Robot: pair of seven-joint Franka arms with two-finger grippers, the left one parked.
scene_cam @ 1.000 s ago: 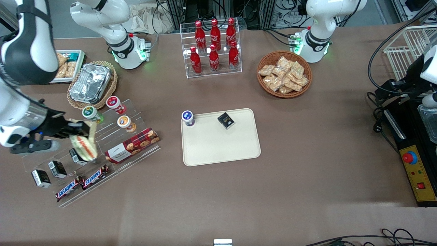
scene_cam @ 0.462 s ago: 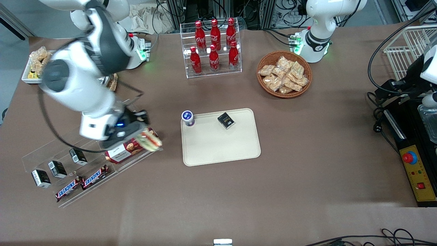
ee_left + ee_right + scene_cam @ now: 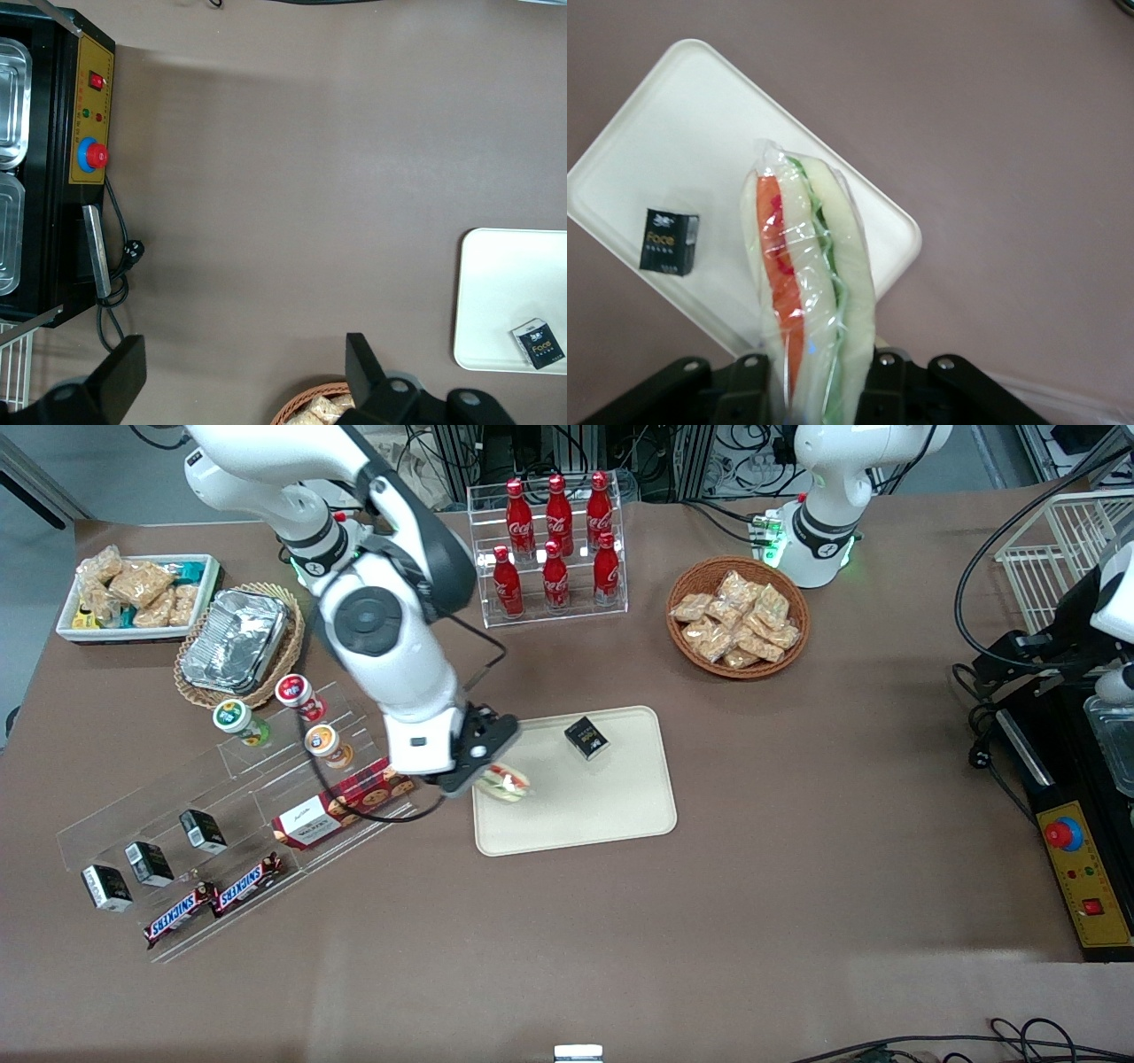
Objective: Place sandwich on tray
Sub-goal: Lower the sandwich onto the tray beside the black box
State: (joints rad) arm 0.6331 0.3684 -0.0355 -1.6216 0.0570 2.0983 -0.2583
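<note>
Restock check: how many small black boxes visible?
4 small black boxes: one on cream plastic tray, three on clear shelf; arm may hide more. Gripper holds wrapped sandwich over tray.

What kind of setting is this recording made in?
Likely a robotics lab's mock snack shop: Coca-Cola bottles in an acrylic rack, Snickers bars on a clear display. The gripper holds the sandwich over the tray.

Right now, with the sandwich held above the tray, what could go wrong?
The pincer grips the sandwich over the tray edge nearest the working arm, so releasing here might land it half on the rim. The clear wrap looks slippery; it may slide. The small black box is apart, probably safe.
</note>
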